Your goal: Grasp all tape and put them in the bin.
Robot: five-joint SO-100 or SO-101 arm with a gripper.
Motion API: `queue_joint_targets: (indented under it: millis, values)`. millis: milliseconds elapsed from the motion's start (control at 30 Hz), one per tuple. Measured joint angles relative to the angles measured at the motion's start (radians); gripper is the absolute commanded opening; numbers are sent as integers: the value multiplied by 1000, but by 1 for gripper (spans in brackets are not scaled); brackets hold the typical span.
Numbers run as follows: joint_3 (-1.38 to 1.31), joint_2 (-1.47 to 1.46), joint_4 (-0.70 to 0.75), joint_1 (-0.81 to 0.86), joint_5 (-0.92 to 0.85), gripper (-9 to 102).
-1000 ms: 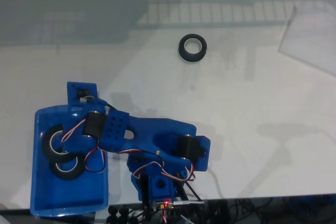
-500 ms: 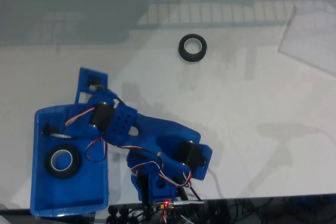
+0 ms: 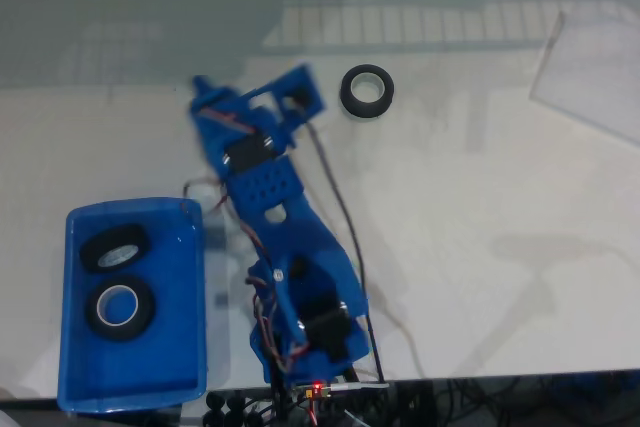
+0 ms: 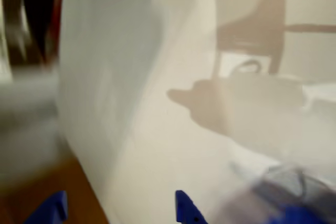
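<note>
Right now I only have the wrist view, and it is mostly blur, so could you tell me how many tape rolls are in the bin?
Observer: Two. In the fixed view, the upper roll and the lower roll lie side by side inside the bin.
Operator: Thank you. Where is the remaining one?
Observer: The third roll lies flat on the table, up and to the right of the bin in the fixed view.
Operator: And how does my gripper stand relative to it?
Observer: The gripper is to the left of the third roll, not touching it. Its fingers are apart, with nothing between them.
</note>
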Motion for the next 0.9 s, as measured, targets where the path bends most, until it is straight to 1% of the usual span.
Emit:
queue_joint_targets:
  millis: [133,367,600,900]
  values:
    - [-67,-103,-14,193,92,27]
    - [-178,-321,-14,436,189,27]
    - [-259,-543,-12,557,261,27]
    - [-465,-841,71,571,267,27]
